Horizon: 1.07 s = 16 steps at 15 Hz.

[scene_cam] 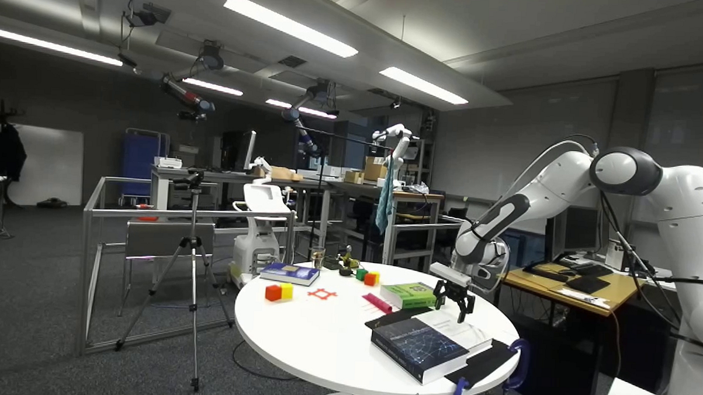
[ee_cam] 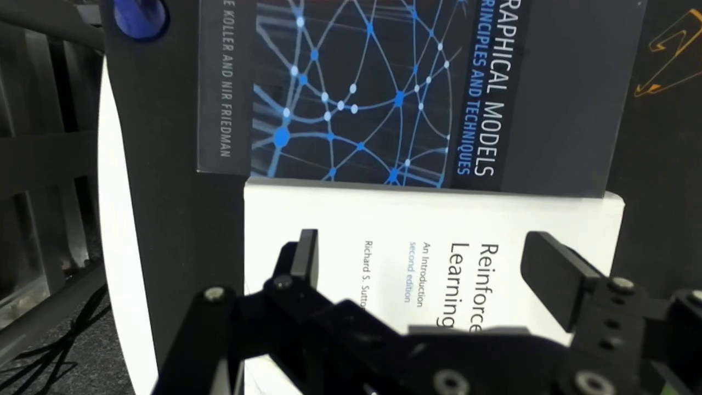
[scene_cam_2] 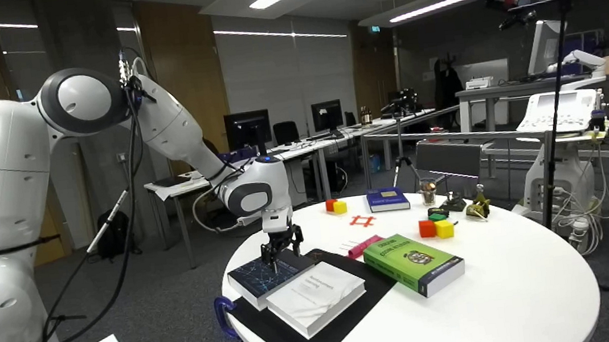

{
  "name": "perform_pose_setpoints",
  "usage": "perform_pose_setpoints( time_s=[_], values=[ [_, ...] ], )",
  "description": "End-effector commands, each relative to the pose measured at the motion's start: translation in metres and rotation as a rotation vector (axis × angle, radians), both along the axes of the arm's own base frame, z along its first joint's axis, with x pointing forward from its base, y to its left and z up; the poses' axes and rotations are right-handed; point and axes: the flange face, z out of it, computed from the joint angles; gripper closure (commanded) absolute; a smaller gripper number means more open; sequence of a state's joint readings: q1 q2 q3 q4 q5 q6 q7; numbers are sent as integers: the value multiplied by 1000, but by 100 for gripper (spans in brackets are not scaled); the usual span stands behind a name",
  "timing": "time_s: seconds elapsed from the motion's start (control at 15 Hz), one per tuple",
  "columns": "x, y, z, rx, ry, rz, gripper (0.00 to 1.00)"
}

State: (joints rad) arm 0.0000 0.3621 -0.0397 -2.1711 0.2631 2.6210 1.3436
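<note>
One blue clamp (scene_cam_2: 222, 318) holds the table (scene_cam_2: 524, 283) at eight o'clock from my gripper (scene_cam_2: 285, 256) in an exterior view. Nearer on that line lies a dark book (scene_cam_2: 252, 277). I hang above, holding nothing, my fingers (ee_cam: 554, 280) spread wide in the wrist view. Alongside the dark book, a white book (scene_cam_2: 316, 293) lies at five o'clock, both on a black sheet (scene_cam_2: 277, 330). At three o'clock lies a green book (scene_cam_2: 409, 262).

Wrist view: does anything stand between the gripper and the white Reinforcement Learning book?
Nothing visible does. The open gripper hangs over the white Reinforcement Learning book, with no other thing between its fingers and the book. The dark Graphical Models book lies alongside, not in between.
</note>
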Motion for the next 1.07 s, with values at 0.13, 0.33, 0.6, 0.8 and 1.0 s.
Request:
perform_pose_setpoints(
  time_s=[0.13, 0.33, 0.6, 0.8, 1.0],
  values=[
    [-1, -2, -29, -156, -131, -27, 0],
    [2, 3, -45, -205, -174, -32, 0],
    [5, 13, -58, -244, -174, -30, 0],
    [12, 19, -53, -246, -165, -35, 0],
    [23, 23, -41, -229, -159, -31, 0]
  ],
)
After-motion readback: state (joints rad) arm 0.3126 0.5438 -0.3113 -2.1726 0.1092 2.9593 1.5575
